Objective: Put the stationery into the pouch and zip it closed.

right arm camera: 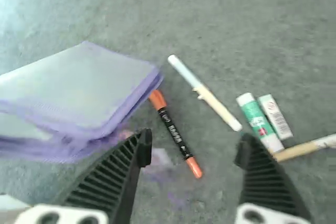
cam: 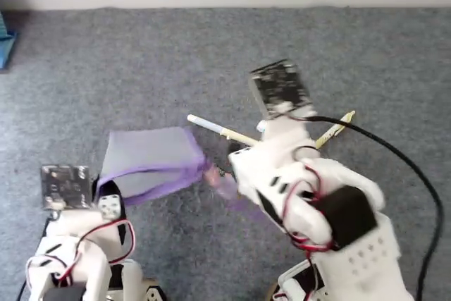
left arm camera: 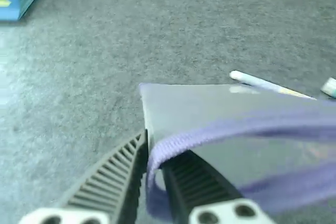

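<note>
— Where is the pouch (cam: 148, 156)?
— Above the grey tabletop (cam: 211, 54), at eight o'clock from the white pen (cam: 211, 127) in the high view. The left gripper (left arm camera: 155, 150) pinches its purple edge between its fingers.
— And the right gripper (right arm camera: 194, 140)?
— Its fingers stand wide apart above the orange marker (right arm camera: 173, 132), just beside the pouch.
</note>
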### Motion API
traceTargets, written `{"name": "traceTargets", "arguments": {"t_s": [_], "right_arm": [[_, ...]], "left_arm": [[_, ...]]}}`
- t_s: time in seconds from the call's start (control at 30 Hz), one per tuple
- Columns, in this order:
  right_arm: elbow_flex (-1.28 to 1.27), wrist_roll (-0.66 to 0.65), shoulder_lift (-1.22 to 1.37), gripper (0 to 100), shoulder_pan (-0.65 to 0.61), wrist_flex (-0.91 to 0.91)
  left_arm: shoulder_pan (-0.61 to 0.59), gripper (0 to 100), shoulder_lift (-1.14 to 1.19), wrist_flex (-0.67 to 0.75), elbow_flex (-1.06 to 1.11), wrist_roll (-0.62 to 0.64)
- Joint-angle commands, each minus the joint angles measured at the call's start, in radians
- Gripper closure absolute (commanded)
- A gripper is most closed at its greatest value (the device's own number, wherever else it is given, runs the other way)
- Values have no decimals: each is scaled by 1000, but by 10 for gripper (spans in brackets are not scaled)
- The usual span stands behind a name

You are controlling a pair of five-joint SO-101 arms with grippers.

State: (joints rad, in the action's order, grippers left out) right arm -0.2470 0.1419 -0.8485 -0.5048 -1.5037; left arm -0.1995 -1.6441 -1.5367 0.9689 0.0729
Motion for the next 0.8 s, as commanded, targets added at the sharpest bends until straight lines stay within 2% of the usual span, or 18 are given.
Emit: {"name": "traceTargets", "arguments": {"t_s": [0.0,0.17,0.33,0.53,0.77], "right_arm": [[58,15,-28,714,108,-58],[8,15,15,785,202,-84],[-9,17,136,794,208,-79],[-5,9,371,796,208,33],[106,-216,639,794,209,94]], "left_arm": [[-60,989,126,11,-120,25],[-61,989,222,11,-240,66],[-61,989,282,5,-309,115],[-68,988,325,3,-306,117],[-68,988,322,9,-222,178]]}}
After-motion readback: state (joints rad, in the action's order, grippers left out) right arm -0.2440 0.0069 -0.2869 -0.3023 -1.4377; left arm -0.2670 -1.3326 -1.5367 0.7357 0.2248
